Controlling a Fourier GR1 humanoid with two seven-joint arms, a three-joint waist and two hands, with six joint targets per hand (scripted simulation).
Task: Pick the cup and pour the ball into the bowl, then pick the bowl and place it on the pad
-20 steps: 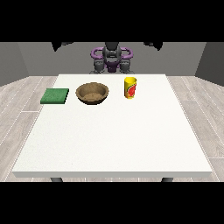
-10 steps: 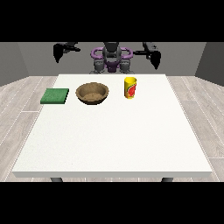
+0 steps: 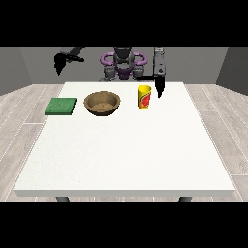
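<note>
Hand at the view's left (image 3: 59, 63): raised above and beyond the table's far left corner, hanging downward from a bent arm, well apart from every item. Finger state: cannot tell.

Green pad (image 3: 61, 106): flat on the white table (image 3: 126, 155), near its left edge, well below and toward the camera from that hand. Nothing resting on it.

Brown bowl (image 3: 102, 103): upright, just right of the pad, not touching it. Inside looks brown throughout; contents not discernible.

Yellow cup (image 3: 144, 97): upright, red marking on its side, standing right of the bowl with a gap between the two. Ball not visible from this view; whether inside the cup cannot be told.

Hand at the view's right (image 3: 159, 85): hanging from a near-vertical forearm, fingers (image 3: 159, 92) pointing down and appearing straight, holding nothing. Fingertips just right of the cup and at about the height of its rim; contact not evident. Bowl and pad both well to the left of these fingers.

Robot torso (image 3: 123, 65): behind the table's far edge, between the two arms.
</note>
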